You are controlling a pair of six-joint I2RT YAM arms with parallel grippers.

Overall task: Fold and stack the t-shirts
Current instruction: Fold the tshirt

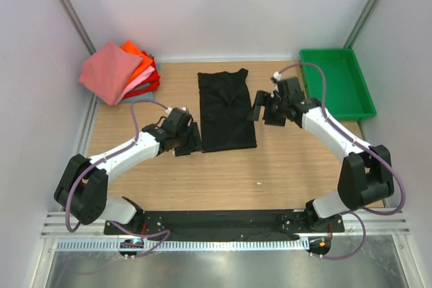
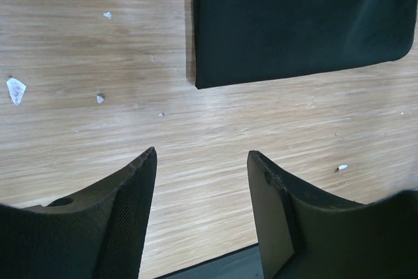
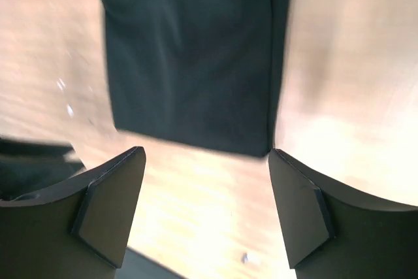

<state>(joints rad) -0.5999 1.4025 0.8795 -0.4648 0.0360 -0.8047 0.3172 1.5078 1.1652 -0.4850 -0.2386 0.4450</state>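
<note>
Two empty claws with jaws apart, the left gripper point(image 1: 190, 141) and right gripper point(image 1: 262, 110), flank the black t-shirt point(image 1: 226, 109) lying lengthwise in the middle of the table point(image 1: 290, 166); pinching both near-hem corners together and carrying them evenly toward the collar should keep the fold square.

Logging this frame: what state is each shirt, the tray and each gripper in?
black t-shirt: folded lengthwise into a strip, lying flat, ungripped.
folded shirts: piled loosely, fanned out, at the far-left corner.
green tray: empty.
left gripper: open, holding nothing.
right gripper: open, holding nothing.
</note>
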